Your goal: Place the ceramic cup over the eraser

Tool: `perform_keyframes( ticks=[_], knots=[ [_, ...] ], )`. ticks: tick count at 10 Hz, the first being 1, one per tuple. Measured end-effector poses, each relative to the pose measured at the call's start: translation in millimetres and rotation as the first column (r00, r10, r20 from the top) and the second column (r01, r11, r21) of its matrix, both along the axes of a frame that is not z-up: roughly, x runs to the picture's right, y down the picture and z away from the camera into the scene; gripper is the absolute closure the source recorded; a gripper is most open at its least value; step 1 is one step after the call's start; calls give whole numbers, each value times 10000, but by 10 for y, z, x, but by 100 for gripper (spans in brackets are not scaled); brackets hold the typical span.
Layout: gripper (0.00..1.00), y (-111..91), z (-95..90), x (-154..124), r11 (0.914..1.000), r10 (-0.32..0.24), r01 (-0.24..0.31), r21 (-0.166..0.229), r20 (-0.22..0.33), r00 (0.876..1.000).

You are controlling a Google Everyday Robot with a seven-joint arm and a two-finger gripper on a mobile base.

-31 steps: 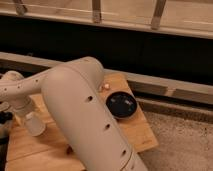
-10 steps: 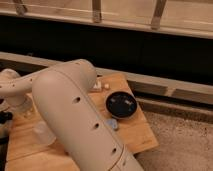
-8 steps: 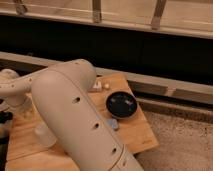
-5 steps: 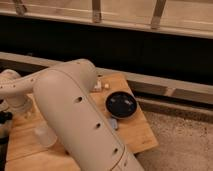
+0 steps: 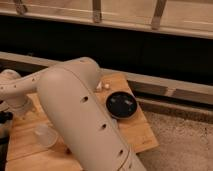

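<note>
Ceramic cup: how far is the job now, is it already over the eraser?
Done: nothing yet; the ceramic cup stands apart from the small white piece, probably the eraser, beside the black bowl. In hand: the gripper is close above the cup. Left: carry it over and cover the eraser.

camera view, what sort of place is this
Probably an indoor lab or workshop test area: a wooden table stands on a speckled floor beside a dark wall with a railing above. The gripper is at lower left by the ceramic cup.
</note>
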State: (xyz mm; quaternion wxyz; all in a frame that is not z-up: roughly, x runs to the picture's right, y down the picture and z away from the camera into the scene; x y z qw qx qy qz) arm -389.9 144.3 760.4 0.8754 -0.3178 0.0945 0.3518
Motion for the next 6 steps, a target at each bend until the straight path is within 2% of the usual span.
perform_keyframes(
  ticks=[3,6],
  knots=[
    [20,37,-115,70,9997,249,-249,11,206,9995],
    [20,213,-180,171,9990,249,-247,-362,33,9997]
  ],
)
